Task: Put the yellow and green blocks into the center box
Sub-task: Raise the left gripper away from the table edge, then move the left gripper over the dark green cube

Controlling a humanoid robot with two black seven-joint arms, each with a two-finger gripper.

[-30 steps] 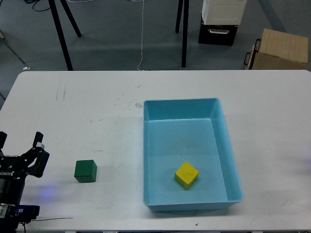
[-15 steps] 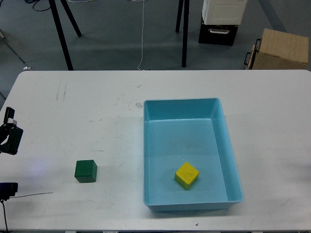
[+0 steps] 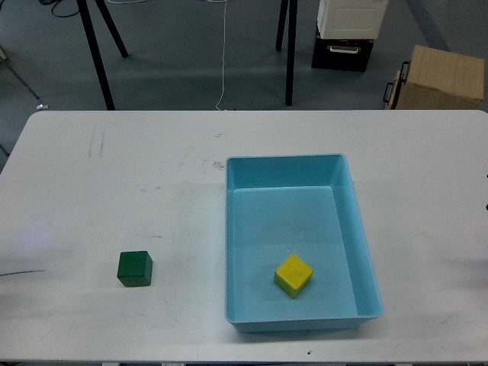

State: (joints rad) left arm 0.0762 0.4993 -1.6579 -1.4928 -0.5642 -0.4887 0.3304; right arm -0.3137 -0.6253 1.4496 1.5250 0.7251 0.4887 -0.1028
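On the white tabletop (image 3: 114, 175), the green block (image 3: 134, 268) sits left of the blue box (image 3: 366, 252) holding the yellow block (image 3: 293, 275); neither tool is visible, so their state can't be told.

Barely any of the body in the head view. A thin dark cable (image 3: 17, 272), hair-fine and slightly curved, lies at the left edge. A tiny dark sliver (image 3: 486, 206) sits at the right edge (too small to identify). No colours or markings readable.

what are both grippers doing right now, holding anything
Left gripper: not in view, state cannot be told.
Right gripper: not in view, state cannot be told.
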